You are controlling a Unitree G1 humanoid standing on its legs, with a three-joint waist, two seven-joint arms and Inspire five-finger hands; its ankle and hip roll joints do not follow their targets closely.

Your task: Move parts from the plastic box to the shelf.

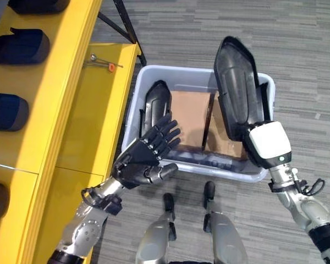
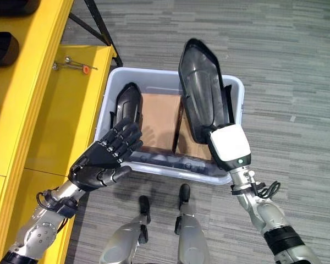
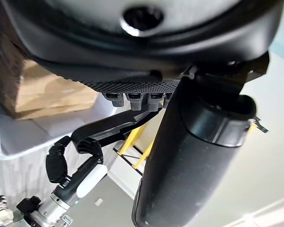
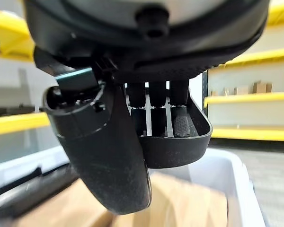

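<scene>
Nearest, the left robot hand (image 1: 146, 157) hangs over the near-left corner of the plastic box (image 1: 264, 88), palm up, fingers straight and spread, holding nothing. The right robot hand (image 2: 229, 147) is at the box's near-right side w/ a long black part (image 2: 203, 93) gripped: right wrist view shows fingers (image 4: 160, 106) curled into the part's hollow and the thumb down its outer face, so it's clamped on it. The part is lifted, tilted up above the box rather than lying inside. Inside the box: a second black part (image 1: 157, 104) along the left wall, and brown cardboard (image 1: 190, 118) on the bottom towards the middle. The box sits on the grey carpet floor (image 1: 297, 33). To the robot's left runs the yellow shelf (image 1: 88, 110), w/ dark parts (image 1: 19, 47) already in its upper row, and a small metal tool w/ an orange tip (image 1: 102, 62) near the far corner of the lower board. Step, prob.: first part picked, carry not yet done. Next move calls for swinging the part left over the box wall w/o clipping it or the other hand, then setting it on a bare stretch of shelf; the left hand could steady the long part.
</scene>
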